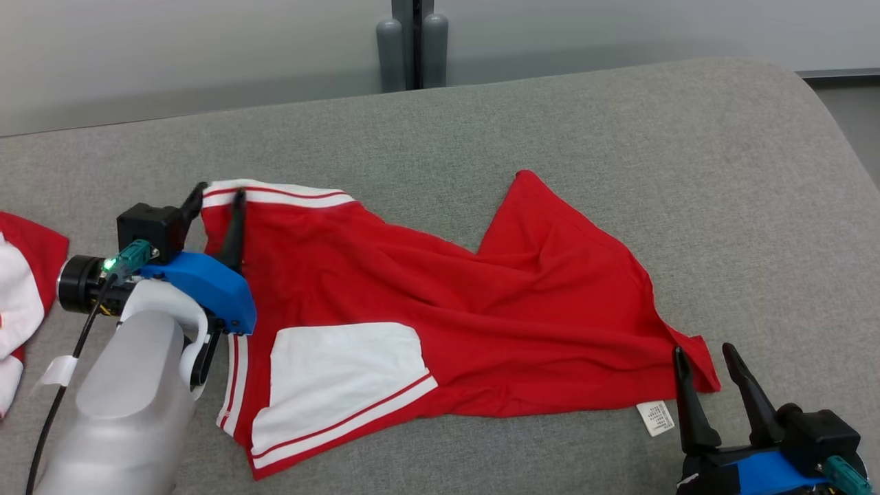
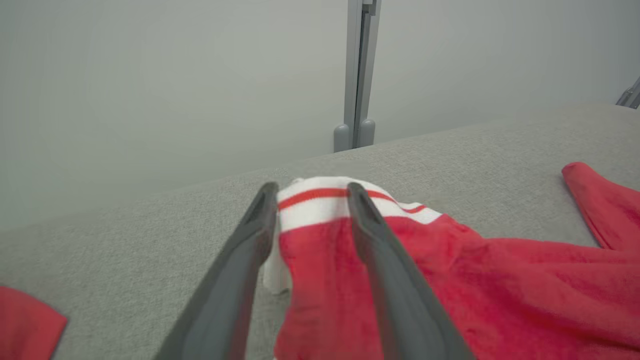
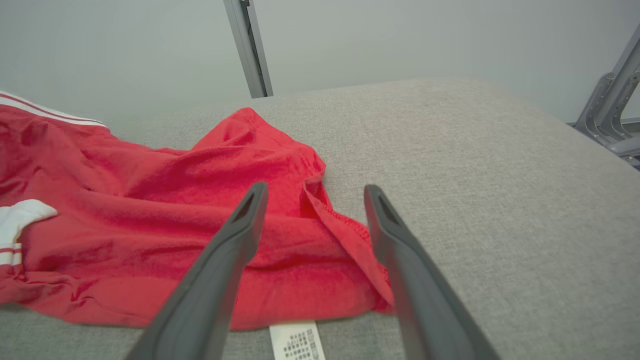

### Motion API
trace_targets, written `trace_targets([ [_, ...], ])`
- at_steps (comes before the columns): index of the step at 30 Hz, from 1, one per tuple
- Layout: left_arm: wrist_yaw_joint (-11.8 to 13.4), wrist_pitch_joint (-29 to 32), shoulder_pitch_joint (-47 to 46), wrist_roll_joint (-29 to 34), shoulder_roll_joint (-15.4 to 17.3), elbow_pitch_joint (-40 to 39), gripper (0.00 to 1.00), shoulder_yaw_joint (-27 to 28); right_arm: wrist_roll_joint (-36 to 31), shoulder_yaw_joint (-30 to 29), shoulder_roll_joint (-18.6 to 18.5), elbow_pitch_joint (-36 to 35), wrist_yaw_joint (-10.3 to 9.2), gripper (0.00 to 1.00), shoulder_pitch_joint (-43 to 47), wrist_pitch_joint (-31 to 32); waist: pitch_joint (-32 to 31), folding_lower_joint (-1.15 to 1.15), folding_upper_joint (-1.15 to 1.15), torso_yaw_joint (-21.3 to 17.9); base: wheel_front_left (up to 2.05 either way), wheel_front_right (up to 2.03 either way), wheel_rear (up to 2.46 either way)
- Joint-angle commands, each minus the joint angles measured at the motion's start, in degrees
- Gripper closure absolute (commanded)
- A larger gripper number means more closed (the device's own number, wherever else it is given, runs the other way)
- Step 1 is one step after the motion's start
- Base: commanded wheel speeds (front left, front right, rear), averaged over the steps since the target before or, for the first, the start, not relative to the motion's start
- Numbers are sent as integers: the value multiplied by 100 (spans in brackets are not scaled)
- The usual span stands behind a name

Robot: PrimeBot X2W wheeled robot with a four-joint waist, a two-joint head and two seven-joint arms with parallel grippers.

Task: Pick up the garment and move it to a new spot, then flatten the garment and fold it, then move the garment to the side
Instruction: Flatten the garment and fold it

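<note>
**Both jaws open at opposite ends of the red garment**

I see the red garment lying rumpled across the middle of the grey bench. The left gripper has its jaws partly apart, straddling the white, red-striped hem at the far left corner without pinching it. The right gripper has its jaws wide, holding nothing, set either side of the near right corner. The right wrist view shows the care label close up between the fingers. The head view adds a second red-and-white cloth at the left edge.
</note>
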Motion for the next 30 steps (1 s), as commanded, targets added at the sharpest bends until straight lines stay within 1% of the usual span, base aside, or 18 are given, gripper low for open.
trace_targets([
  [1, 20, -47, -20, 14, -15, 18, 0, 18, 33, -25, -20, 13, 3, 0, -30, -34, -13, -1, -1, 15, 0, 0, 0],
  [4, 69, -111, 147, 6, -71, -108, 0, 118, 21, -49, -19, 22, 3, 0, 35, -40, -100, -1, -1, 97, 0, 0, 0],
  [6, 135, -110, 313, 10, -77, -517, 0, 305, 4, -44, -18, 2, 3, 0, 50, -40, -159, -1, -1, 162, 0, 0, 0],
  [10, 244, -110, 971, 145, -102, -1444, 0, 692, -8, -60, -16, -26, 3, 0, 120, -44, -348, -1, -1, 318, 0, 0, 0],
  [14, 334, -111, 1736, 364, -220, -2351, 0, 1083, -13, -78, -13, -54, 3, 0, 221, -43, -553, -1, -1, 495, 0, 0, 0],
  [18, 402, -112, 2445, 590, -380, -3059, 0, 1417, -15, -89, -12, -101, 3, 0, 323, -44, -729, -1, -1, 679, 0, 0, 0],
  [24, 435, -114, 3329, 919, -600, -3695, 0, 1761, -11, -78, -6, -165, 2, 0, 464, -28, -931, -1, -1, 911, 0, 0, 0],
  [30, 392, -113, 3926, 1167, -767, -4015, 0, 1971, -20, -109, -2, -222, 2, 0, 585, 21, -1083, -1, -1, 1080, 0, 0, 0],
])
